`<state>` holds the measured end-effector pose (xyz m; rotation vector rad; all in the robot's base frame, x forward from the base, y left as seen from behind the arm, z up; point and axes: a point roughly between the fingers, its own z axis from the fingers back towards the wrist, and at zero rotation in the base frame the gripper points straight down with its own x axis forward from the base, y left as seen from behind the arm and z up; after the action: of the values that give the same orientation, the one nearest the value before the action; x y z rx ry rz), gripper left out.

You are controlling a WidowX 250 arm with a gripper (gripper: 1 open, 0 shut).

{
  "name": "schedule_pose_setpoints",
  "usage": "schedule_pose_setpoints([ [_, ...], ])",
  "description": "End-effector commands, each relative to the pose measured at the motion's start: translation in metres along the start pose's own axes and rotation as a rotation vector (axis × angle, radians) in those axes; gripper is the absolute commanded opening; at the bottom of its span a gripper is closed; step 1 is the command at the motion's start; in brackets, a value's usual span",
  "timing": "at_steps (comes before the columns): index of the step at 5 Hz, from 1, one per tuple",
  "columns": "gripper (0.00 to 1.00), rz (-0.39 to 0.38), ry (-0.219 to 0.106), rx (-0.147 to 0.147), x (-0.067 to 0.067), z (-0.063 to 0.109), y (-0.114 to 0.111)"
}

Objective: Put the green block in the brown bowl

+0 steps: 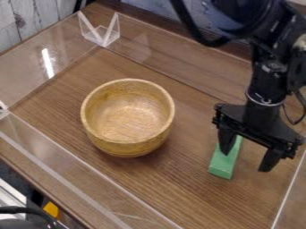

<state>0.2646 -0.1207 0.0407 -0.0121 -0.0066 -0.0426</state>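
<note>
Camera view: 0 of 1 blocks delivered; the green block (pixel 223 163) lies at the lower right of the frame, outside the brown bowl (pixel 125 117) at centre left; the claw (pixel 251 143) stands wide open over the block's upper end; grasp, lift, carry and release remain; bare tabletop lies between block and bowl, whose raised rim needs clearing.
</note>
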Motion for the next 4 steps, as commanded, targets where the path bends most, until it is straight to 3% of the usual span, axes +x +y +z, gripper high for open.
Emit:
schedule_pose_setpoints([
  [1,1.0,-0.025,-0.04,-0.006,0.013,0.01,-0.009],
  [3,1.0,-0.063,-0.027,0.009,0.019,-0.003,0.003],
  [4,1.0,0.002,-0.023,0.016,0.017,0.012,0.007],
])
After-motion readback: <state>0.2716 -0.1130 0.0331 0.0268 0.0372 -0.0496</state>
